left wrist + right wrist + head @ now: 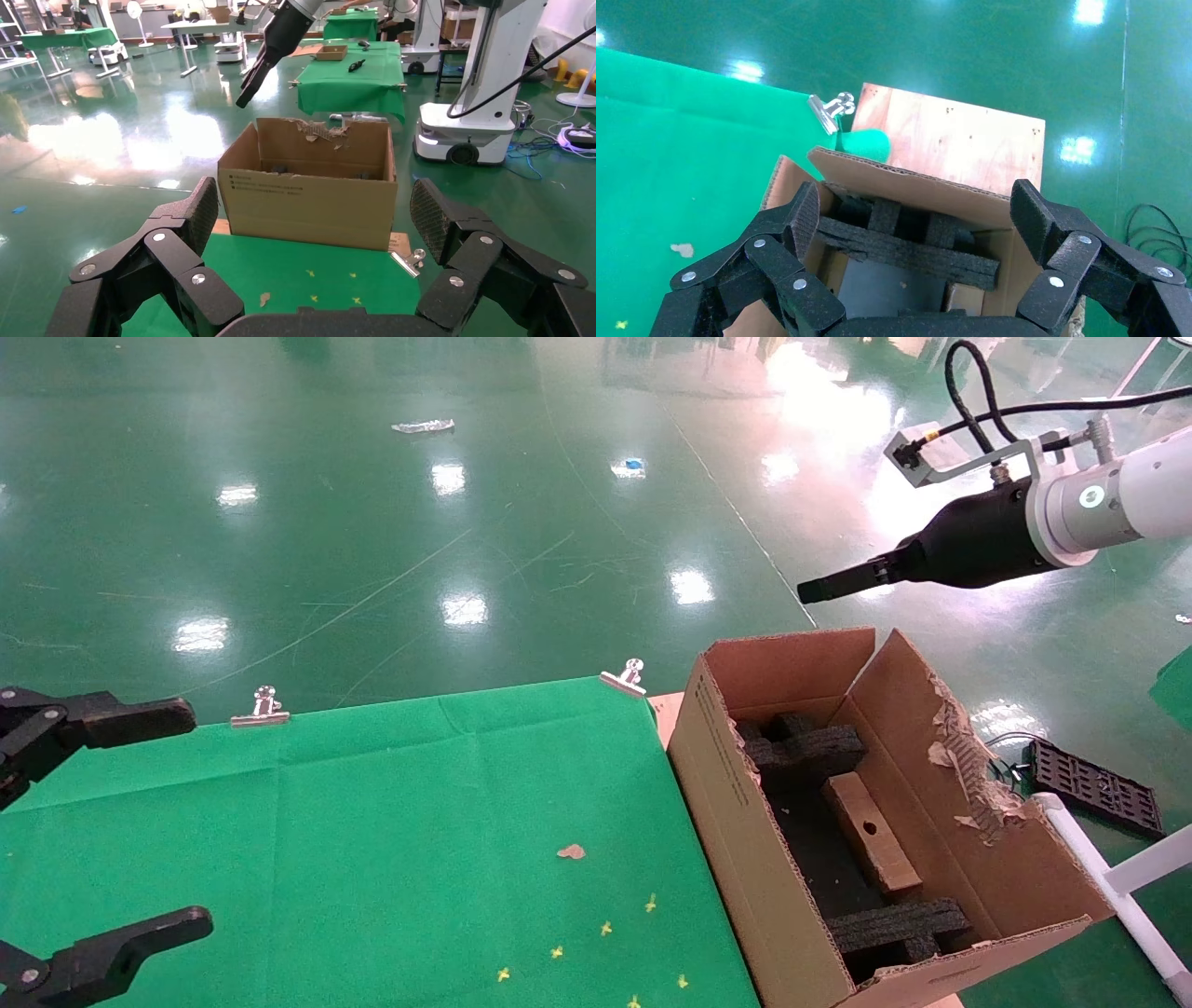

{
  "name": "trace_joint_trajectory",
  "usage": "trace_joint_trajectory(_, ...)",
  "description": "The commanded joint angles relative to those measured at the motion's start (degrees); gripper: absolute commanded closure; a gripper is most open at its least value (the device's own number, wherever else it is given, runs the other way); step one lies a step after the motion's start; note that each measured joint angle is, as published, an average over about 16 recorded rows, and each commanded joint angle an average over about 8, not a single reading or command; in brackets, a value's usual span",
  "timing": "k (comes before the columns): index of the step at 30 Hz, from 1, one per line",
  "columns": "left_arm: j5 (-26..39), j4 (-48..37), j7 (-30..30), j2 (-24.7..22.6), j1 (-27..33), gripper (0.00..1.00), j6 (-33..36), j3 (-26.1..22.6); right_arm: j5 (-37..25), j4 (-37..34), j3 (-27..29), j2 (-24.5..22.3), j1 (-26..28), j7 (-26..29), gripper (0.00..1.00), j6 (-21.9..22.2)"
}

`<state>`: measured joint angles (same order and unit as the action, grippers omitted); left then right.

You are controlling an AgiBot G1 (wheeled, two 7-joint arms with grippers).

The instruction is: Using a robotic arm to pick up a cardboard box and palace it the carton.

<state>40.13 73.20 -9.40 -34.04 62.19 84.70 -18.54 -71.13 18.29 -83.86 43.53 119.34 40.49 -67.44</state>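
The left tool (140,822) is cut off at the bench's (372,831) near left edge, only its wide-spread fingers showing over the green cloth. Right of the bench stands the carton (726,822), flaps up, one edge torn. The box (871,833), a narrow brown slab with a small round hole, lies inside between black foam pieces (801,747), partly hidden in the right wrist view. The right tool (912,232) hangs above the carton's far end, spread wide and empty, well apart from the box.
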Motion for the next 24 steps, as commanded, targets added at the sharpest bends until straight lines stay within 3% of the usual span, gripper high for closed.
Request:
trace_joint_trajectory(1, 0.0, 0.0, 0.0, 0.0, 0.0, 0.00, 0.0, 0.0, 0.8, 0.9, 0.6, -0.3, 0.1, 0.0, 0.00, 0.1)
trace_joint_trajectory(24, 0.0, 0.0, 0.0, 0.0, 0.0, 0.00, 0.0, 0.0, 11.7, 21.7, 26.2, -3.5, -21.8, -11.3, 0.00, -6.9)
